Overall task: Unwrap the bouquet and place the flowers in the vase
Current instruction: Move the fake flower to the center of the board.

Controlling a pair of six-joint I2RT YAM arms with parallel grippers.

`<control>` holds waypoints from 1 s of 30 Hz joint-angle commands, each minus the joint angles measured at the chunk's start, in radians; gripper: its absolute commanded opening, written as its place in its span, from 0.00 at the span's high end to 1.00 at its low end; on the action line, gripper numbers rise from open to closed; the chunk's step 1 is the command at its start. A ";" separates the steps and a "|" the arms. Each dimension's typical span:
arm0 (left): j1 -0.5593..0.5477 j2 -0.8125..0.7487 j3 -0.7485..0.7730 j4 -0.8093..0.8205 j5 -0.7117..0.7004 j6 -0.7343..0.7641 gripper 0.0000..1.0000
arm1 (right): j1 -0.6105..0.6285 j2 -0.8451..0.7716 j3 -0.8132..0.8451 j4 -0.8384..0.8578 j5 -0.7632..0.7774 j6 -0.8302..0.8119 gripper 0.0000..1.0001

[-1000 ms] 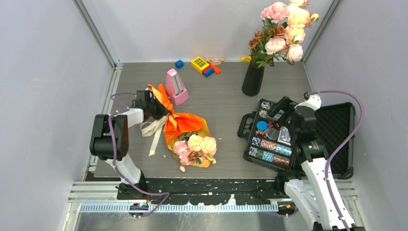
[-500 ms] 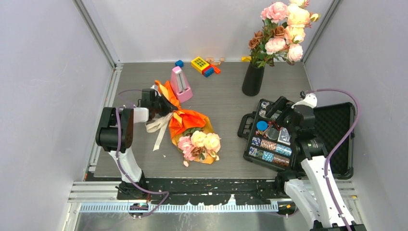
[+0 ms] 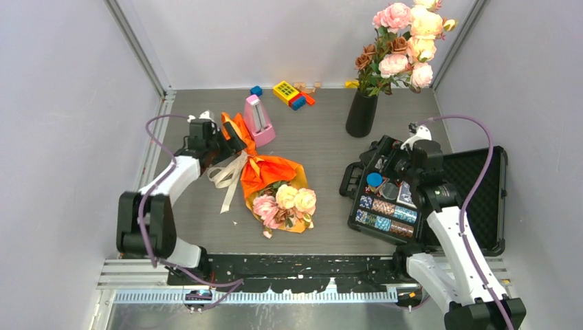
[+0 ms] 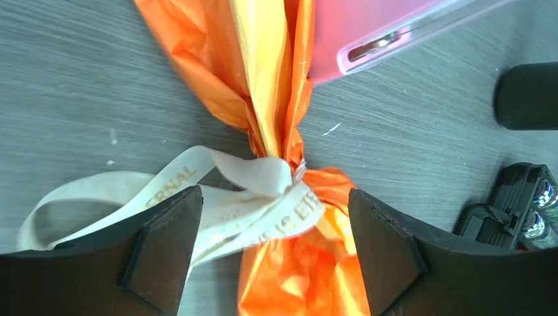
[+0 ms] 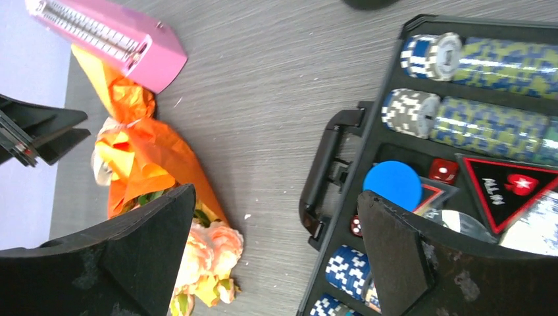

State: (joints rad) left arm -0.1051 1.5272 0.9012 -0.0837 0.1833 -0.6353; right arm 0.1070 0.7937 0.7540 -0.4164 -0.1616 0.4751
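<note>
Bouquet [image 3: 275,189] wrapped in crinkled orange paper [image 4: 217,59], cream ribbon [image 4: 224,214] tied. Left gripper [image 4: 273,201] jaws spread astride ribbon; right gripper [image 5: 276,197] likewise spread.

Count of what sits on the table [image 3: 316,151]:

- You have one bouquet [image 3: 275,189], tied with one cream ribbon [image 3: 228,177]. Three rose heads [image 3: 285,199] show clearly at its open end, and any beneath them can't be counted.
- One black vase [image 3: 361,113] holds a bunch of at least five pink and cream blooms [image 3: 405,38], plus two brown ones.
- One pink metronome [image 3: 256,122].
- One open black case [image 3: 481,185]. In the right wrist view you can count one blue disc [image 5: 392,185] and two red dice [image 5: 443,170].
- Toy bricks [image 3: 285,91] at the back: two yellow, two blue, two red. The pale pieces beside them are too small to count.
</note>
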 commanded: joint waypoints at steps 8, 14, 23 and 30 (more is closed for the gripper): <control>0.016 -0.384 -0.091 -0.371 -0.112 0.106 0.01 | 0.272 0.189 0.085 0.077 -0.073 0.028 0.06; 0.063 -0.608 -0.300 -0.364 -0.021 -0.001 0.00 | 0.438 0.351 0.090 0.208 -0.047 0.067 0.06; 0.333 -0.590 -0.437 -0.223 0.191 -0.041 0.01 | 0.551 0.544 0.144 0.327 0.012 0.076 0.17; 0.424 -0.511 -0.516 -0.014 0.305 -0.134 0.19 | 0.557 0.666 0.257 0.279 0.044 0.003 0.18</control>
State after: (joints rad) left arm 0.3092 0.9867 0.3820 -0.2558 0.3889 -0.7200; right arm 0.6601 1.4158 0.9226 -0.1574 -0.1616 0.5323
